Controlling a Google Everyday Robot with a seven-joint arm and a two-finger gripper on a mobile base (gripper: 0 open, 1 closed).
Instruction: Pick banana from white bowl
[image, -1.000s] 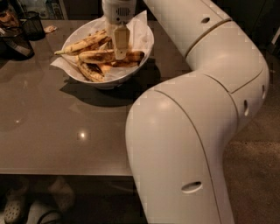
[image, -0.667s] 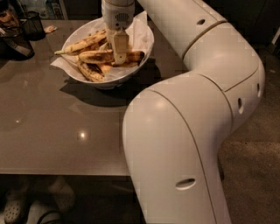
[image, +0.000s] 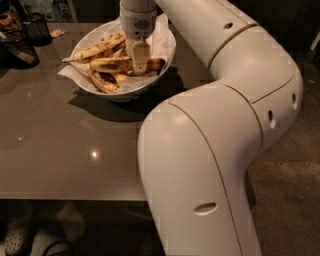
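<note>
A glossy grey tabletop (image: 60, 150) is dimly lit. At 12 o'clock, the pale gripper (image: 139, 66) is held down inside the deep white paper-lined bowl (image: 120, 95); its grip cannot be judged.

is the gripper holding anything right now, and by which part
Cannot be told. The gripper is down in the white bowl, against the middle of the dark-tipped banana, but a closed grip on it does not show.

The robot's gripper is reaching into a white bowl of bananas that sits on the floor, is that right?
Not quite. The camera view shows the white bowl standing on the table, not the floor. The gripper is indeed down in it, among the bananas.
</note>
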